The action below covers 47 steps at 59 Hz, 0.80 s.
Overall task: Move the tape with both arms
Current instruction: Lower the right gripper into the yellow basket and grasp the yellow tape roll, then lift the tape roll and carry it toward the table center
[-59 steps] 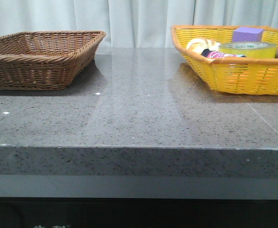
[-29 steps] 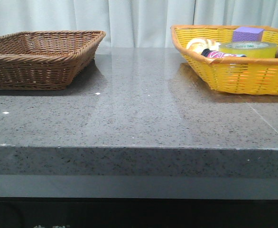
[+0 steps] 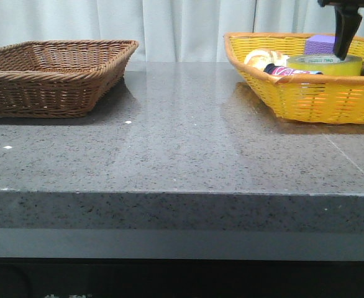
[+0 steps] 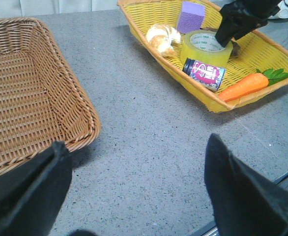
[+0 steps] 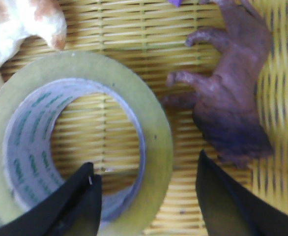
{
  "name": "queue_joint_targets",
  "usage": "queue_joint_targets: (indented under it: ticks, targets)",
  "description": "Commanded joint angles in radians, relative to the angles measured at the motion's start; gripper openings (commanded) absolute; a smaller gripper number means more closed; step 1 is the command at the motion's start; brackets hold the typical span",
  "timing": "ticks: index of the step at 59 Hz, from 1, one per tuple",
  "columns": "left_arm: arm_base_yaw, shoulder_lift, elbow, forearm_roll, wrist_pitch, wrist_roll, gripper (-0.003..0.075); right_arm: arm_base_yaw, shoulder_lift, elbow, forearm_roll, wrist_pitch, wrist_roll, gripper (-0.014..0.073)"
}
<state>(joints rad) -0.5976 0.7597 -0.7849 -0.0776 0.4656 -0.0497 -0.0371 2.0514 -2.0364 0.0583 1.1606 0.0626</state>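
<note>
Tape [image 4: 206, 46] lies flat in the yellow basket [image 4: 242, 101], beside the can [image 4: 203, 73]. My right gripper [image 5: 146, 196] hangs above it, jaws wide, empty, straddling the near wall. Next: lower, then clamp.

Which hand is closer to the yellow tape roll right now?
The right hand. It hangs open directly over the tape in the yellow basket, fingers straddling its wall. The left hand is open too, far off near the brown basket.
</note>
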Motion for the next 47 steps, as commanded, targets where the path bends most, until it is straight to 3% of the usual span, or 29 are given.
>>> queue_joint_targets:
  ticks: [1,14,28,47]
  targets:
    - [-0.010,-0.001,-0.035,-0.011,-0.075,-0.002,0.0544,-0.009,-0.031,-0.041,0.016,-0.058,0.001,0.0440]
    - [-0.010,-0.001,-0.035,-0.011,-0.075,-0.002,0.0544,-0.009,0.024,-0.052,0.025,-0.087,0.001,0.0328]
    - [-0.010,-0.001,-0.035,-0.011,-0.075,-0.002,0.0544,-0.010,0.027,-0.093,0.024,-0.055,0.001,0.0134]
    - [-0.010,-0.001,-0.035,-0.011,-0.075,-0.002,0.0544,-0.005,-0.060,-0.224,0.019,0.102,-0.004,0.0129]
